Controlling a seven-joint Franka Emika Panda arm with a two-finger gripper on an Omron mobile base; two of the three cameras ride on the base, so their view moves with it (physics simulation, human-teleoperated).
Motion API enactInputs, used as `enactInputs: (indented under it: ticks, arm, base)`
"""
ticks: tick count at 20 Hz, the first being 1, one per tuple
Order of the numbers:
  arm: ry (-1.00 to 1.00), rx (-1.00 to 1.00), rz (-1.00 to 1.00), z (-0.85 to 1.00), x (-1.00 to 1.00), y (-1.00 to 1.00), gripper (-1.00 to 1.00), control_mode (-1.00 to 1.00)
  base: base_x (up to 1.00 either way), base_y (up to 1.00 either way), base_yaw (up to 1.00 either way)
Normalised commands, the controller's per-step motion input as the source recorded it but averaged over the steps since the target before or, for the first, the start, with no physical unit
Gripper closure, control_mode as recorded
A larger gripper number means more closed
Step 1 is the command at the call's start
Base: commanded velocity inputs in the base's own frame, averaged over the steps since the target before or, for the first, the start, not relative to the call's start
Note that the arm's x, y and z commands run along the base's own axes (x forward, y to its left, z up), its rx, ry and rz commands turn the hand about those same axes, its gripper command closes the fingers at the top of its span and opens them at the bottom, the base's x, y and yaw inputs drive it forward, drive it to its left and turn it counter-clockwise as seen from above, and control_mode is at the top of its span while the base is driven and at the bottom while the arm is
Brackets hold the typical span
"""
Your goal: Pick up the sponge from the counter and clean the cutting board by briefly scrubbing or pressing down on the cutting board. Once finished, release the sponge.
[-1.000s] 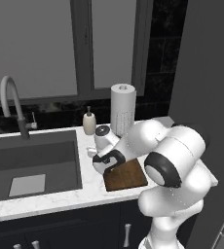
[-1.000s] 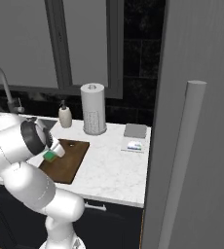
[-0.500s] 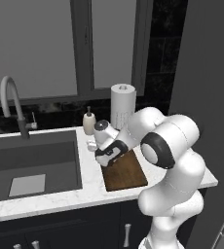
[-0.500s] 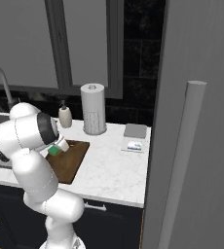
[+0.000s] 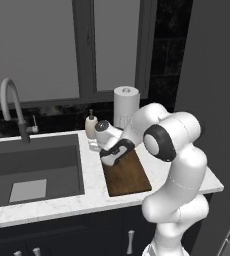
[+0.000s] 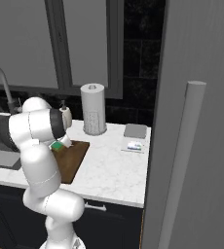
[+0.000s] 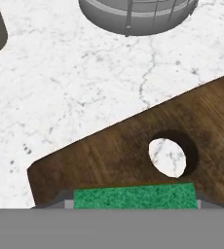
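One sponge (image 7: pixel 135 196), green face up, is clamped between the gripper (image 5: pixel 110 159) fingers and held low over the cutting board (image 7: pixel 133 151), the hole at its 1 o'clock. Judged: held low at the board's far end to press it down and scrub there. Board lies on the counter (image 7: pixel 75 78), with the paper-towel holder (image 7: pixel 136 14) at 12 o'clock.

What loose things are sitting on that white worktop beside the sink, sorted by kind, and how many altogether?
Dark brown wooden cutting board: 1
Green rectangular sponge: 1
White paper towel roll: 1
Small cream soap bottle: 1
Flat blue-and-white box: 1
Total: 5
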Motion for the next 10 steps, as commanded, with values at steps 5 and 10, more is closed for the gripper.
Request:
enactInputs:
  ticks: [5, 10]
  arm:
    - [-0.04, 0.0, -0.02, -0.17, 0.09, -0.36, 1.0, -1.0]
    - [-0.01, 0.0, -0.04, -0.12, 0.0, -0.63, 1.0, -1.0]
  base:
    - [0.0, 0.0, 0.0]
    - [0.0, 0.0, 0.0]
